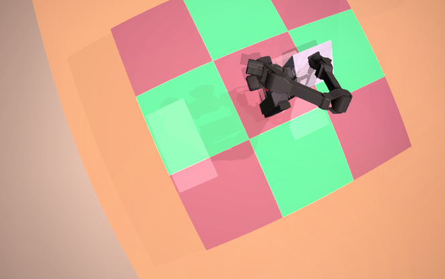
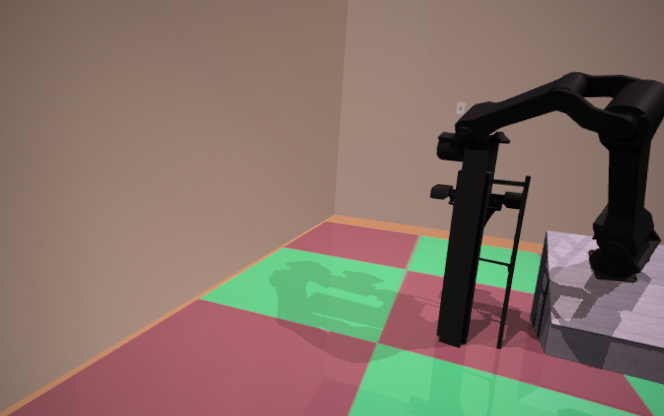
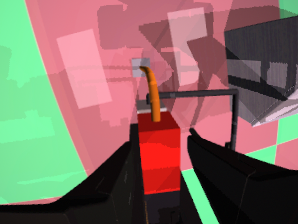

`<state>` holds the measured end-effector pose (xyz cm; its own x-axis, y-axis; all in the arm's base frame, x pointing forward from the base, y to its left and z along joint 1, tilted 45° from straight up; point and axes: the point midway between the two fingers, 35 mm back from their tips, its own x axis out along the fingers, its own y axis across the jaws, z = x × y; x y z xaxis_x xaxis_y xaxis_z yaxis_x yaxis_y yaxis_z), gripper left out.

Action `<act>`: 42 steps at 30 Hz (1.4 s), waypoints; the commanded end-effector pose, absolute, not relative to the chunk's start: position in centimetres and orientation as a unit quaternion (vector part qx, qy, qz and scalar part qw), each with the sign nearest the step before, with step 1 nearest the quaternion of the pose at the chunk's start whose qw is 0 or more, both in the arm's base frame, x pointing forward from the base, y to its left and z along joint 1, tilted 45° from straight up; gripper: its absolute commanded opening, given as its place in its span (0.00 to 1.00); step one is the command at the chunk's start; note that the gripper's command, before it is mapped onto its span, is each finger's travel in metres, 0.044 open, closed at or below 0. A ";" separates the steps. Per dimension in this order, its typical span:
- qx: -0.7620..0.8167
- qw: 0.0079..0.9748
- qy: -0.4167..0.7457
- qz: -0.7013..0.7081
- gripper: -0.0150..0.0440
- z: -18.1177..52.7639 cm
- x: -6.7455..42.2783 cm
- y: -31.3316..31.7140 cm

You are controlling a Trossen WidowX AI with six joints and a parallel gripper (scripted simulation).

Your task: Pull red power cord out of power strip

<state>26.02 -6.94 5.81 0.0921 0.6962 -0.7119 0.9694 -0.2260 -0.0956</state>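
The black power strip (image 2: 461, 250) (image 1: 273, 108) stands upright beside the pedestal. The red plug (image 3: 160, 152) fills the middle of the wrist view; a speck of it shows from above in the top view (image 1: 267, 89). It sits against the strip; how deep it is seated is hidden. The orange cord (image 3: 154, 95) runs from the plug toward a small grey square. My gripper (image 3: 160, 145) is partly open, one finger on each side of the plug. A gap shows at the right finger; whether the left finger touches the plug, I cannot tell.
A thin black frame (image 2: 520, 225) (image 3: 234, 117) stands beside the strip, close to my right finger in the wrist view. The grey pedestal (image 2: 600, 350) (image 3: 260, 55) carries the arm's base. The small grey square (image 3: 140, 67) lies beyond the plug. A pink and green checkered surface (image 1: 311, 161) lies below.
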 end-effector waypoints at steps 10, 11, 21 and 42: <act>0.712 0.207 0.585 -0.330 0.53 5.2 26.2 -6.0; 0.710 0.208 0.586 -0.330 0.48 5.3 26.2 -6.3; 0.710 0.208 0.586 -0.330 0.27 5.3 26.2 -6.3; 0.710 0.209 0.585 -0.332 0.25 3.4 25.7 -8.3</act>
<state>26.29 -6.26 4.91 0.1028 0.7249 -0.6812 0.9732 -0.2149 -0.0818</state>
